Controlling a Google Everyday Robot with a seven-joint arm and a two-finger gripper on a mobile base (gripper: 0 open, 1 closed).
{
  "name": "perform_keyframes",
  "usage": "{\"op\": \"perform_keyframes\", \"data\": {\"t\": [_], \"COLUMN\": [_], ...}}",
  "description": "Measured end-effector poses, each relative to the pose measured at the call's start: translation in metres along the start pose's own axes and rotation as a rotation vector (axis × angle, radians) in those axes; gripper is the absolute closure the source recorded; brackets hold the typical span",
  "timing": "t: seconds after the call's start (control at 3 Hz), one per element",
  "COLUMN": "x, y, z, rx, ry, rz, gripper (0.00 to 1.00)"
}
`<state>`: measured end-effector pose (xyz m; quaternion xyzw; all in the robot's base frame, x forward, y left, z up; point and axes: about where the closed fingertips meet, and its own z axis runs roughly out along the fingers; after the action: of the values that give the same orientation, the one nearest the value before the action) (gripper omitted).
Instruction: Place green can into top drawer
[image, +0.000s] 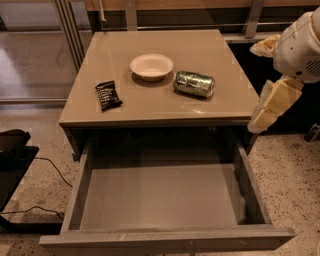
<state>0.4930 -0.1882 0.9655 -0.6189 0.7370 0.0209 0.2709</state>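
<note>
While the green can (194, 83) lies sideways on the cabinet top (200, 47) beside the white bowl (151, 66), the top drawer (160, 197) sits open below. The gripper (262, 117) hangs past the right edge, wide open.

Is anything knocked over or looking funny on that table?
Yes: the green can lies tipped on its side on the tan top, just right of the white bowl, and it looks a bit dented. The top drawer below is pulled wide open. The gripper hangs beside that top's right edge, away from the can.
</note>
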Motion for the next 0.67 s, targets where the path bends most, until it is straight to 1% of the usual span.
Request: {"op": "perform_keyframes", "data": {"t": [0.33,0.67], "x": [-0.0070,-0.0072], "y": [-0.0119,-0.0118], "z": [0.0097,0.0098], "rx": [0.024,0.024], "ry": [-0.099,-0.099], "rz": [0.001,0.000], "gripper": [0.00,0.00]}}
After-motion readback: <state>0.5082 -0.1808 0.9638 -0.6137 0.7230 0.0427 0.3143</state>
